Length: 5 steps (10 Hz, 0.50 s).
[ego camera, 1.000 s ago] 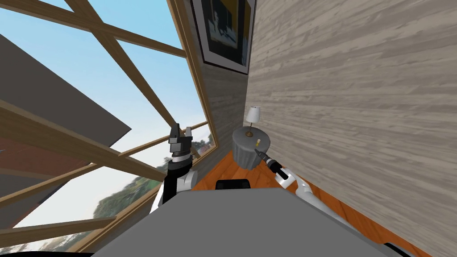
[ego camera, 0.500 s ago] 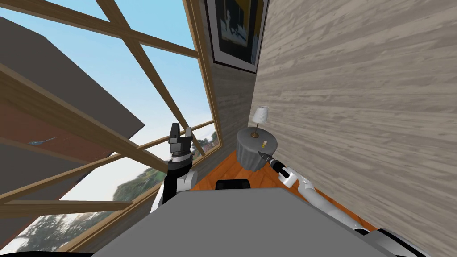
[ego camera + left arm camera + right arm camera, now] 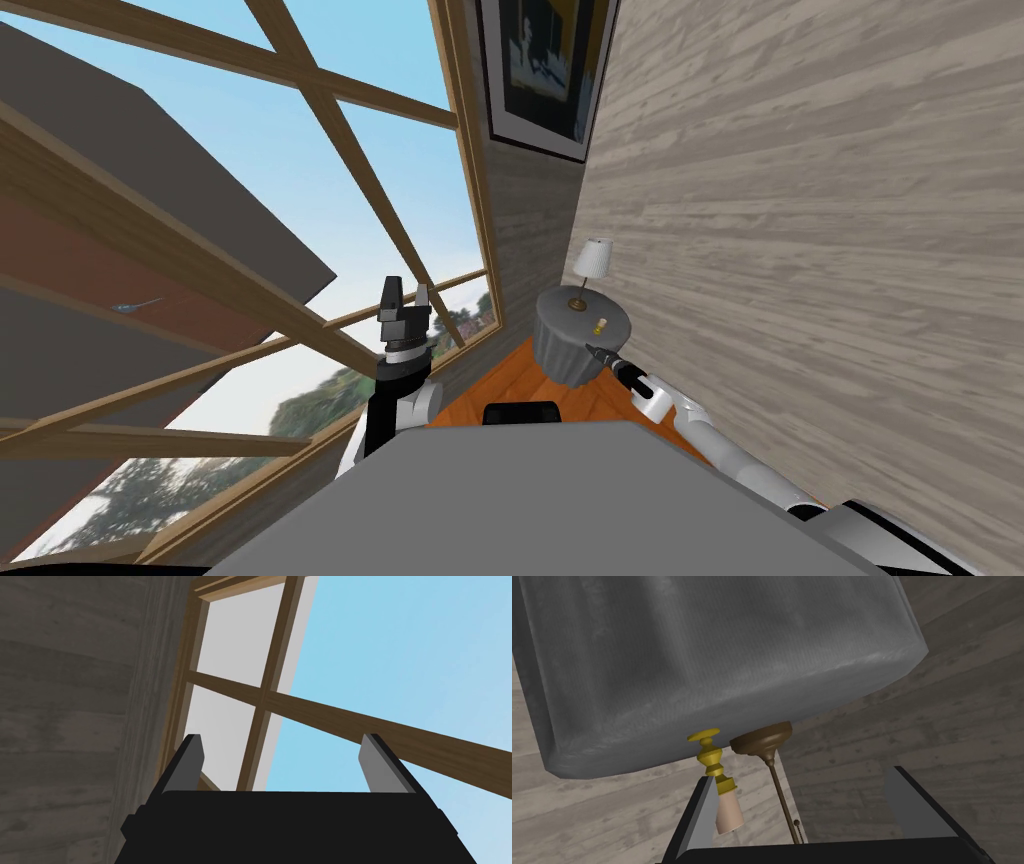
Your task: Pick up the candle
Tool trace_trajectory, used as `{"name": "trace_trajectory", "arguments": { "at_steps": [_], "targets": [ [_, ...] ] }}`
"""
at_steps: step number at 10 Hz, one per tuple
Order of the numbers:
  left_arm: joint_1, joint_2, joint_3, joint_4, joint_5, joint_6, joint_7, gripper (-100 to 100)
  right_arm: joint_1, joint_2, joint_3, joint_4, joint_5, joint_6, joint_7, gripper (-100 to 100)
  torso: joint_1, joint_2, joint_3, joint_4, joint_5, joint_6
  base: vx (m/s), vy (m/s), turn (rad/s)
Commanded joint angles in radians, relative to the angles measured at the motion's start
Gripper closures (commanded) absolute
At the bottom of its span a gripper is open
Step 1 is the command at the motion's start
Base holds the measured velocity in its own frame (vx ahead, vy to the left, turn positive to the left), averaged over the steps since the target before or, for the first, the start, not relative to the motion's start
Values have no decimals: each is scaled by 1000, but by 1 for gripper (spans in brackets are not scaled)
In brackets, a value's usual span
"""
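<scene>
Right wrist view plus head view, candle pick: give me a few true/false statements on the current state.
1. The right gripper is shut on the pale candle in a yellow turned holder. False: its fingers stand open, the candle close by one finger, unclamped.
2. The candle stands on the round grey side table beside the brown lamp base. True.
3. The left gripper is open. True.
4. The lamp's shade is black. False: the shade is white.
5. The left gripper reaches over the table. False: it is raised apart from it, by the window.
</scene>
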Motion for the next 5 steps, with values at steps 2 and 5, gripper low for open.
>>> {"name": "trace_trajectory", "arguments": {
  "at_steps": [2, 5],
  "targets": [
    [0, 0, 0, 0, 0, 0, 0, 0, -33, -22, 12, 79, 16, 22, 26, -100, 1, 0, 0, 0, 0, -1, 9, 34, 128],
    [0, 0, 0, 0, 0, 0, 0, 0, -55, -41, 22, 137, 31, 47, 52, -100, 2, -1, 0, 0, 0, 0, 14, 34, 90]
  ]
}}
